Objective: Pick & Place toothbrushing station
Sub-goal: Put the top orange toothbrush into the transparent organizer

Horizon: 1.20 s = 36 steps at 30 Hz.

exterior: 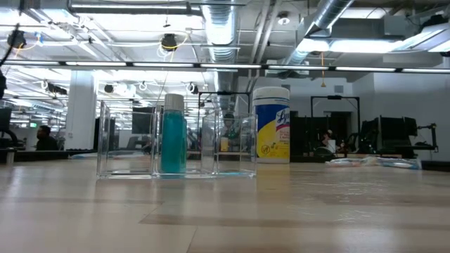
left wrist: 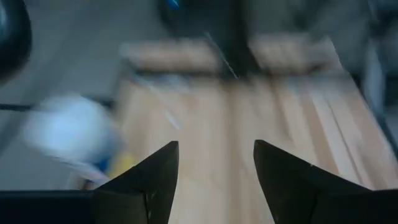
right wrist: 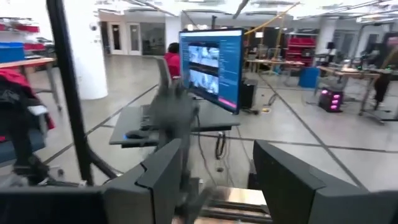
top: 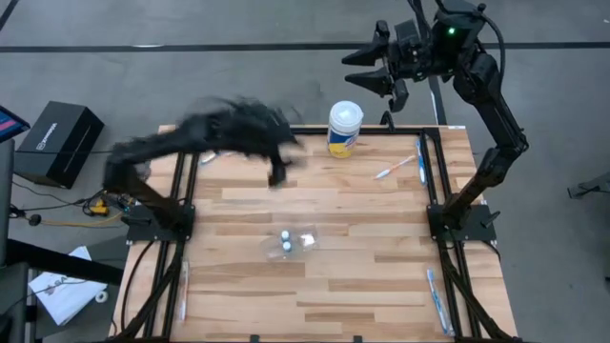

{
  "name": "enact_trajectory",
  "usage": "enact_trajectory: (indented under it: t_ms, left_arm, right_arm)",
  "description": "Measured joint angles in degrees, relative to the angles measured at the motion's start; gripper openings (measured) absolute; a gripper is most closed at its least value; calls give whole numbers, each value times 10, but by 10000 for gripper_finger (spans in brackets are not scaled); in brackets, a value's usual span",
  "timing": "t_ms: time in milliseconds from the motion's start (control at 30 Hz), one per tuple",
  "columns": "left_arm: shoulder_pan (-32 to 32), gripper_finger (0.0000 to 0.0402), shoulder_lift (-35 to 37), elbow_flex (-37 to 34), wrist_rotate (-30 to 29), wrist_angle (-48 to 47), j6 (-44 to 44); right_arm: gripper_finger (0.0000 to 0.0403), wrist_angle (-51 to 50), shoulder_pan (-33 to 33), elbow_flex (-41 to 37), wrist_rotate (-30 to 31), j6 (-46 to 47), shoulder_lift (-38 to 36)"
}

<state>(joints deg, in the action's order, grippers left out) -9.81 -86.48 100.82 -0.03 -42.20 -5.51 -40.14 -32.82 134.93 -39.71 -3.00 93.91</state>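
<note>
A clear plastic organizer [top: 292,241] stands in the middle of the table; in the low view [exterior: 176,140] it holds an upright teal bottle [exterior: 173,137]. A white toothbrush [top: 394,170] and a blue one [top: 420,168] lie flat at the far right. My left gripper [top: 278,175] is open and empty, blurred, above the table's far middle; its wrist view [left wrist: 216,149] shows bare wood between the fingers. My right gripper [top: 368,69] is open and empty, raised beyond the table's far edge, and its wrist view [right wrist: 217,149] looks into the room.
A yellow and white wipes canister [top: 344,129] stands at the far edge, and shows in the low view [exterior: 271,125]. Packaged toothbrushes lie along the near right rail [top: 437,299] and the near left rail [top: 183,290]. A black box [top: 55,141] sits off the table's left.
</note>
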Motion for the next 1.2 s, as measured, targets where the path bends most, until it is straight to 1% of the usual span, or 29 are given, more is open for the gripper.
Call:
enact_trajectory:
  t_ms: [100, 133, 200, 233, 333, 400, 533, 633, 767, 867, 1033, 1133, 1200]
  left_arm:
    - [-54, 200, 79, -23, -62, 79, 49]
    - [-71, 200, 101, -30, -89, 84, 53]
    - [-104, 200, 132, -50, -137, 59, 47]
    - [-122, 200, 144, -60, -141, 40, 52]
    - [-159, 200, 158, -108, -120, 5, 79]
    - [-162, 200, 152, -154, -114, 6, 82]
    - [-176, 200, 112, -237, -88, 16, 75]
    - [-197, 200, 68, -282, -92, 34, 56]
    - [-248, 200, 25, -300, -63, 64, 15]
    - [-286, 200, -16, -305, -48, 68, -20]
    - [-351, 200, -66, -304, 11, 89, -58]
    - [-387, 200, -85, -304, 50, 92, -65]
    - [-406, 200, -95, -304, 67, 92, -65]
  right_arm:
    - [188, 0, -11, 0, 7, 0, 0]
    - [188, 0, -12, 0, 8, 0, 1]
    - [188, 3, -12, 0, 9, 0, 2]
    - [188, 6, -11, 0, 8, 0, 2]
    - [188, 16, -5, 0, 7, 0, 1]
    - [188, 23, -2, 0, 8, 0, 1]
    - [188, 30, 2, 0, 7, 0, 1]
    - [188, 29, 2, -2, 7, 1, 1]
    - [188, 29, -1, -2, 9, 15, 2]
    - [188, 30, -6, -2, 31, 23, 2]
    - [188, 30, -17, -2, 64, 44, 2]
    - [188, 29, -25, -2, 69, 58, 2]
    - [188, 29, -30, -2, 70, 66, 2]
